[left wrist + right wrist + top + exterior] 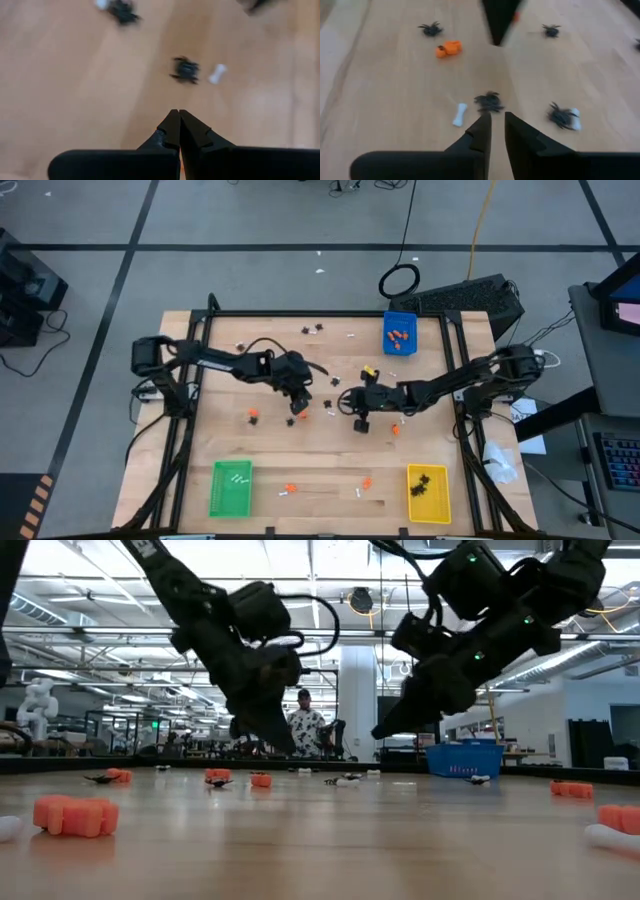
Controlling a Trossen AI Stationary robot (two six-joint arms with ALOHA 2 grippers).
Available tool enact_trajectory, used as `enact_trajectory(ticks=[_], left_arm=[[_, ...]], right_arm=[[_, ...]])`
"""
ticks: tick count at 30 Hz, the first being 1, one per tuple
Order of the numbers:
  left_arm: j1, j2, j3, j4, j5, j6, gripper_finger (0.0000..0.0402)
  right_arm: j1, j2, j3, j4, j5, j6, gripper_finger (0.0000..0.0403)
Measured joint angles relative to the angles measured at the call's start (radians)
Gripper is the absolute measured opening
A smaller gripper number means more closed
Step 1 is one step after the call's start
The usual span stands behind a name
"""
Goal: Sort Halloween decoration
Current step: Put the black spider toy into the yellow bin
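Trinkets lie scattered over the smooth pale wooden table. Nearest its front edge, a green tray holds white bones and a yellow tray black spiders. Mid-table, the left gripper is pinched closed, empty; the right gripper stands slightly parted above a black spider, a white bone beside it. Farthest, a blue tray holds orange lumps.

Both arms reach in toward centre of the surface, hands near each other. Left hand fingers pressed together, nothing between them. Right hand fingers parted by a narrow gap, empty, pointing down at an angle.
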Motion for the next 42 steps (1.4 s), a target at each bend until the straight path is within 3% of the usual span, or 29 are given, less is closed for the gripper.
enact_trajectory(ticks=[9, 16, 26, 42], left_arm=[[0.045, 0.08, 0.022, 0.113, 0.012, 0.032, 0.0], [0.024, 0.149, 0.049, 0.119, 0.034, 0.051, 0.0], [0.008, 0.227, 0.063, 0.231, 0.059, 0.046, 0.0], [-0.01, 0.238, 0.064, 0.255, 0.06, 0.046, 0.0]], right_arm=[[0.008, 0.151, 0.133, -0.071, -0.001, -0.011, 0.0004], [0.008, 0.224, 0.209, -0.11, 0.051, -0.012, 0.0048], [0.008, 0.224, 0.208, -0.16, 0.078, -0.023, 0.0114], [0.006, 0.224, 0.208, -0.167, 0.072, -0.048, 0.0163]])
